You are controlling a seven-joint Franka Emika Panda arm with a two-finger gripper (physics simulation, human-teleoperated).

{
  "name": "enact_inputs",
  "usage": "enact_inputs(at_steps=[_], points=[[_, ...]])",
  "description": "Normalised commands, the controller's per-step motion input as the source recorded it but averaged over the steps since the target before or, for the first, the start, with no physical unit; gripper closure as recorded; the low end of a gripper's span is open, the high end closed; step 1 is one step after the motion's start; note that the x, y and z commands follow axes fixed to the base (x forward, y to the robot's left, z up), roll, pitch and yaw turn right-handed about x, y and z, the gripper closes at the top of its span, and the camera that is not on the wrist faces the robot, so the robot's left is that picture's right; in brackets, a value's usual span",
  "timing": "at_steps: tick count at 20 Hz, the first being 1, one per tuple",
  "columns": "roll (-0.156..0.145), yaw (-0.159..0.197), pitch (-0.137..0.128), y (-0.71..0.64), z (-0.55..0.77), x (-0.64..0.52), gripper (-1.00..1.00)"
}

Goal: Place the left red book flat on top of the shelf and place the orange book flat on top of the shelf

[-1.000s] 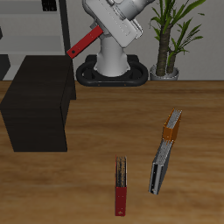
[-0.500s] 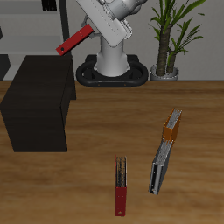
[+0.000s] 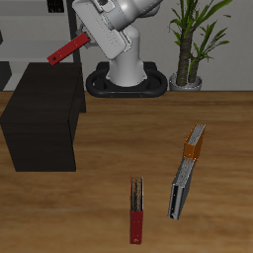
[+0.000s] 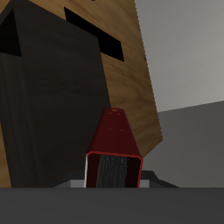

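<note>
Left red book point(image 3: 67, 49) shifted shelfward point(image 3: 44, 104); claw hidden.

The left red book point(image 4: 114, 144) juts out over the shelf point(image 4: 52, 96)

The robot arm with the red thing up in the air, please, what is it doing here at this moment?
The arm's claw holds a red book in the air, tilted, above the black shelf; the book is not resting on the shelf's top yet. On the table lie another red book, an orange book and a grey book, all untouched. So neither book has been laid flat on the shelf.
</note>
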Motion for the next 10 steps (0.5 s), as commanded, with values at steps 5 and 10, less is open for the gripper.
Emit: enact_inputs(at_steps=[5,10], points=[[-0.033,0.002,0.022,-0.25,-0.19,-0.03,1.00],[-0.045,-0.012,0.055,-0.35,-0.27,-0.01,1.00]])
